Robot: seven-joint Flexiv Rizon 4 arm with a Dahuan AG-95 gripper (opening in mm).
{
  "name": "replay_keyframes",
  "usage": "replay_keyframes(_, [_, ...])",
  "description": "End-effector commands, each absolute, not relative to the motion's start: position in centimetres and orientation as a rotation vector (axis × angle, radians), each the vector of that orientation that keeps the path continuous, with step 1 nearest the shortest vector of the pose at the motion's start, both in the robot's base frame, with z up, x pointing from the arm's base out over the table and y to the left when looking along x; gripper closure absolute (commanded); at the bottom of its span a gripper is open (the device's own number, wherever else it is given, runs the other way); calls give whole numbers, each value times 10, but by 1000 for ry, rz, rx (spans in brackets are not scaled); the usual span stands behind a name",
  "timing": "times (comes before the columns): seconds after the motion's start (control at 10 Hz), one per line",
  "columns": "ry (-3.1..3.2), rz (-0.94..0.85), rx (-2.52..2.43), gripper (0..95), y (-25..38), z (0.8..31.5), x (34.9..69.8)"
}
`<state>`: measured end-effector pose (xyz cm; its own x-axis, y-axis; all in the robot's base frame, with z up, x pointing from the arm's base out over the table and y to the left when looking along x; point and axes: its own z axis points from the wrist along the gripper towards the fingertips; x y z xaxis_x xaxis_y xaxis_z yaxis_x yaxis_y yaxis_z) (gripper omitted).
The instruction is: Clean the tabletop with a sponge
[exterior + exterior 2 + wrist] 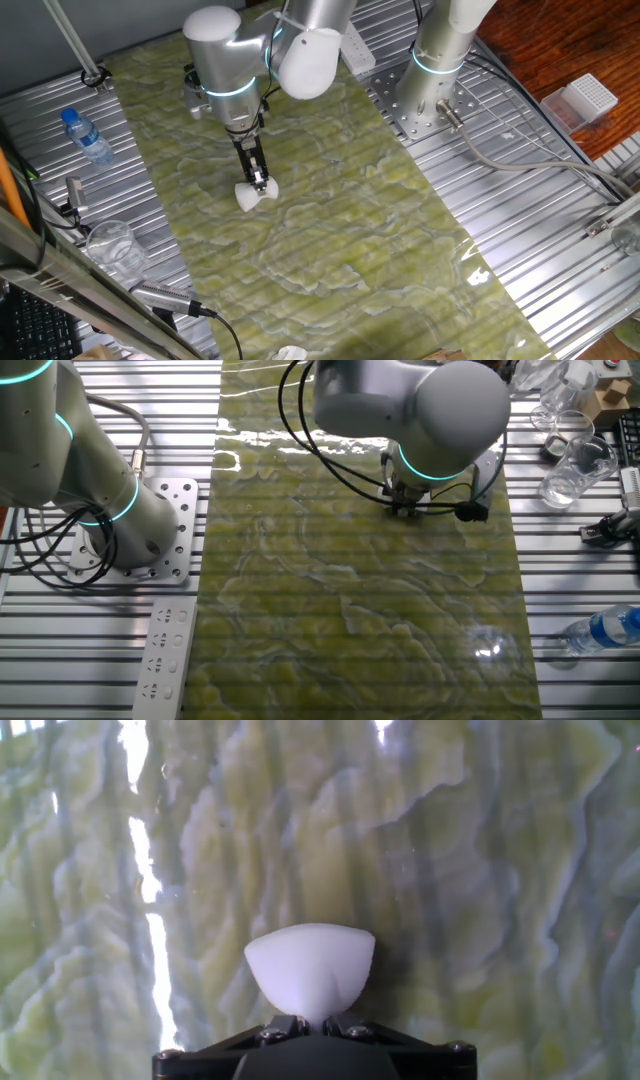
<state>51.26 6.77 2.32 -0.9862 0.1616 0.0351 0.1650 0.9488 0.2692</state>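
Observation:
The tabletop (330, 230) is a long glossy green-yellow marbled sheet; it also shows in the other fixed view (360, 620) and fills the hand view (480, 870). My gripper (260, 184) points down over the sheet's left middle and is shut on the sponge (254, 195), a small white soft block pinched at its middle. In the hand view the sponge (311, 967) bulges out from between the jaws of my gripper (312, 1020), down at the sheet. In the other fixed view the arm hides the sponge and my gripper (405, 510) barely shows.
Ribbed silver panels flank the sheet. A water bottle (86, 136), a clear cup (112, 245) and a tool (165, 300) lie at the left. A second arm's base (435, 90) stands at the back right. A white perforated box (586, 98) is far right. A white scrap (290, 353) lies at the front edge.

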Motion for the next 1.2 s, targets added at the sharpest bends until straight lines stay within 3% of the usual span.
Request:
replay_keyframes(0.1, [-3109, -330, -118, 950, 68, 26, 511])
replay_keyframes(0.2, [-3108, -271, -56, 760, 68, 29, 511])
replay_keyframes(0.7, [-3071, -59, 217, 760, 56, 41, 502])
replay_keyframes(0.8, [-3070, -64, 240, 570, 53, 42, 500])
replay_keyframes(0.9, [-3069, -79, 265, 190, 50, 43, 499])
replay_keyframes(1.0, [-3069, -88, 270, 0, 48, 43, 497])
replay_keyframes(1.2, [-3067, -90, 271, 0, 47, 44, 497])
